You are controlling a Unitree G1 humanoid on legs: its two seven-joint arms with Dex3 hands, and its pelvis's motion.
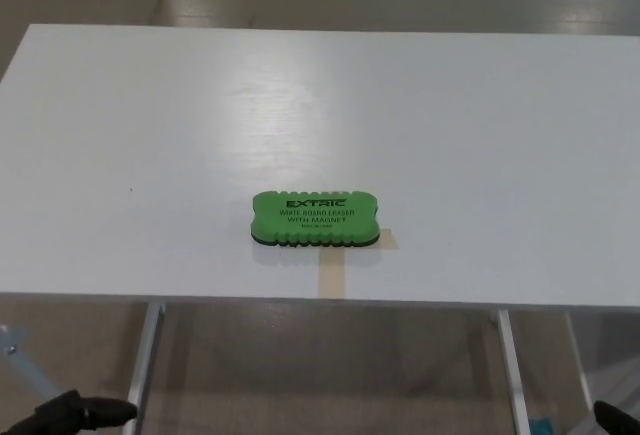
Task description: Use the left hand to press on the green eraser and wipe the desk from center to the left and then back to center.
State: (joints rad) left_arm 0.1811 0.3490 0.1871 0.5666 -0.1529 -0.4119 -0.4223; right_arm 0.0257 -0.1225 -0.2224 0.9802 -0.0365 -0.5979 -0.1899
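While my hands sit low at the near edge of the scene, the eraser [315,219] lies flat on the desk [480,145], untouched. It is a bright green block, longer left to right than near to far, with rounded corners and scalloped long edges. Black lettering runs across its top: a bold brand word, with smaller lines under it reading "white board eraser with magnet". A thin dark strip shows beneath the green along its near side, which looks like the wiping pad. It rests near the near edge of the desk, about midway between left and right, and it covers the far end of a strip of tan tape [333,277] that runs from under it to the near edge; a bit of tape also peeks out at its right end.

My left hand [72,412] shows only as a black shape in the near left corner, below the desk edge, well apart from the eraser; I cannot tell how its fingers are set. My right hand [617,419] is just a dark sliver in the near right corner, and I cannot tell its fingers either.
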